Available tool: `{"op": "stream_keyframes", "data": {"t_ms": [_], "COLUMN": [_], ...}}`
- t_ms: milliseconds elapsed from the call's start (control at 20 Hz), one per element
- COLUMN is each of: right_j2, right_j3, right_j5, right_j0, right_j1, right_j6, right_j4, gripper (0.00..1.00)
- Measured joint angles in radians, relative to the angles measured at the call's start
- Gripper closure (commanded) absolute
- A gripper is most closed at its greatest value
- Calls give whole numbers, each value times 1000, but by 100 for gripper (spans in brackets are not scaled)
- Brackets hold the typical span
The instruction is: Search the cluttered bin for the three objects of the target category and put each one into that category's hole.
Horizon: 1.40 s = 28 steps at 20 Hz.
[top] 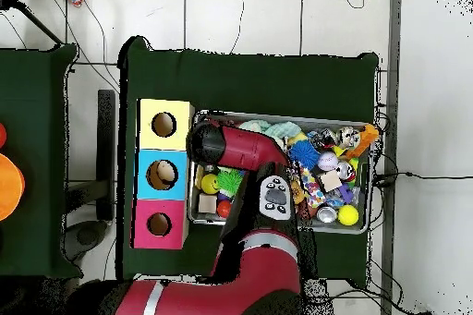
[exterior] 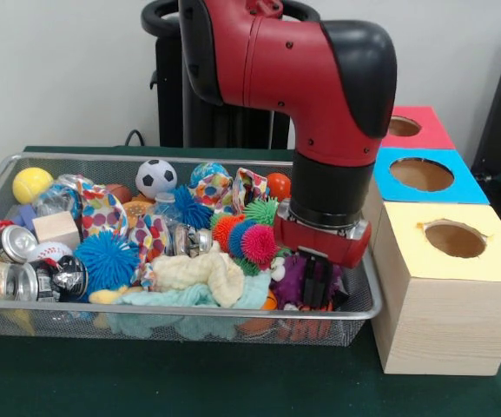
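While the gripper is lowered into the right end of the wire bin, its fingers are closed, sunk among the toys against a purple plush. Far to the left of the fingers, cans and a yellow ball are seen, then a blue spiky ball and a soccer ball. Just left of the fingers a cream cloth and a pink spiky ball are found. To the right of the fingers, outside the bin, three boxes are lined up, each with a round hole: yellow, blue, red.
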<state>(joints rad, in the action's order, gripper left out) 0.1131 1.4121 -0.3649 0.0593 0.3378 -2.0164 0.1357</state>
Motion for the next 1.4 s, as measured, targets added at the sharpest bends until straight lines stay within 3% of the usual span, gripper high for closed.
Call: {"op": "stream_keyframes", "data": {"t_ms": [850,1400], "right_j2": [-86,-70], "right_j3": [1,4], "right_j5": [75,131], "right_j0": [54,30], "right_j1": [-16,-17], "right_j6": [0,0], "right_j4": [-73,-105], "gripper": [100,100]}}
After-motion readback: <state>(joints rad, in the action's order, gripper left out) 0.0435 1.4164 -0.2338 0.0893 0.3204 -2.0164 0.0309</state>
